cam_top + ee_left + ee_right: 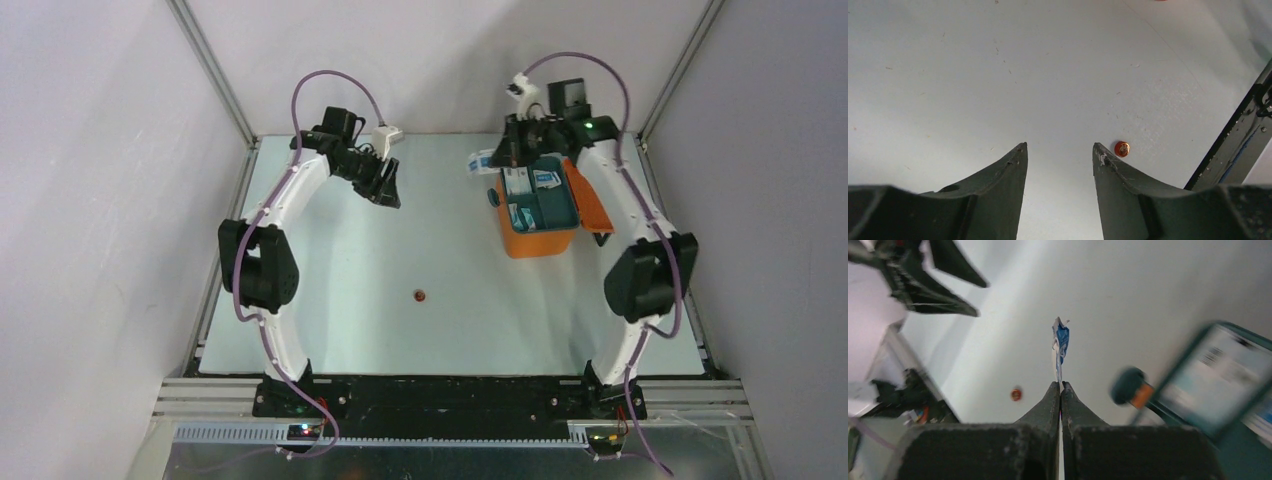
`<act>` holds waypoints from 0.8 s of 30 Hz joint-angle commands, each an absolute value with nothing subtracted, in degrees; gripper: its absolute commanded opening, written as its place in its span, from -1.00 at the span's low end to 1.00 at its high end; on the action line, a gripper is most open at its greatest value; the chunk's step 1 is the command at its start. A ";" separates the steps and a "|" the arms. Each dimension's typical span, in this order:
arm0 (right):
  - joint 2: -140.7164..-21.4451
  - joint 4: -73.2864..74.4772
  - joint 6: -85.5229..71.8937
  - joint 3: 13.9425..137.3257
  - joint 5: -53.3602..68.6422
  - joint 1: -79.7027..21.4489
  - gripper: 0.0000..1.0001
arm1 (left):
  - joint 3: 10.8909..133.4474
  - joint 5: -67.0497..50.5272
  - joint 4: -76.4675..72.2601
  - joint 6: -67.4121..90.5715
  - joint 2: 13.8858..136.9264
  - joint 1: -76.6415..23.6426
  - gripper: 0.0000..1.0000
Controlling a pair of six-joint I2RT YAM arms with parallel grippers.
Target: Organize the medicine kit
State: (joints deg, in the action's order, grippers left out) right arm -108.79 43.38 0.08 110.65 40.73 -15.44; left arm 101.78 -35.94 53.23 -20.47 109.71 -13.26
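Two arms, one kit and one loose piece, listed from left to right across the pale table (340, 330).

1. Left gripper (386, 186): raised over the far-left part of the table, a little short of the far edge. Its jaws stand apart with nothing between them. In the left wrist view only bare surface shows between the dark fingers (1010, 167).

2. Small red round piece (420, 295): lies alone near the middle of the table, somewhat toward the near edge and well apart from everything else. It is too small to identify.

3. Right gripper (497, 158): raised over the far-right part of the table, just beyond the kit's far-left corner. Its jaws are pressed together on a blue-and-white packet (1060, 342), a thin, flat piece that sticks out past the fingertips, edge-on to the right wrist camera.

4. Medicine kit (537, 243): an orange box with teal trim that sits on the far-right part of the table, close to the right edge. Its orange lid (597, 212) is swung open toward that edge. White and blue packs lie in the teal interior. A teal knob (492, 197) projects from its left wall. The right wrist view shows the kit blurred.
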 commanded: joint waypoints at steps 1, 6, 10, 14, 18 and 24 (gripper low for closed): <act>-99.48 45.25 3.46 105.79 26.04 -10.42 -1.00 | 101.60 -39.02 52.47 -19.14 106.56 -12.98 0.12; -92.25 44.93 3.89 99.51 16.03 -6.29 -1.00 | 102.55 -39.33 52.47 -18.18 107.50 -12.93 0.13; -89.68 43.18 2.65 93.35 5.71 -5.96 -1.00 | 102.93 -39.75 52.47 -17.38 108.12 -12.98 0.15; -90.85 42.28 3.03 93.54 2.66 -5.99 -1.00 | 102.89 -40.01 52.47 -16.88 108.39 -12.84 0.17; -93.41 41.00 9.97 95.15 4.84 -6.09 -1.00 | 102.19 -39.92 52.47 -16.76 107.94 -12.83 0.19; -96.32 36.78 29.39 95.53 9.69 -6.59 -1.00 | 100.22 -39.97 52.43 -17.04 106.61 -12.83 0.20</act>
State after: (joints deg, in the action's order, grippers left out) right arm -95.33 42.30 14.26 93.78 7.05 -6.15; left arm 101.51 -38.20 53.10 -17.82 109.69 -13.10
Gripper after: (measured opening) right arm 0.009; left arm 0.596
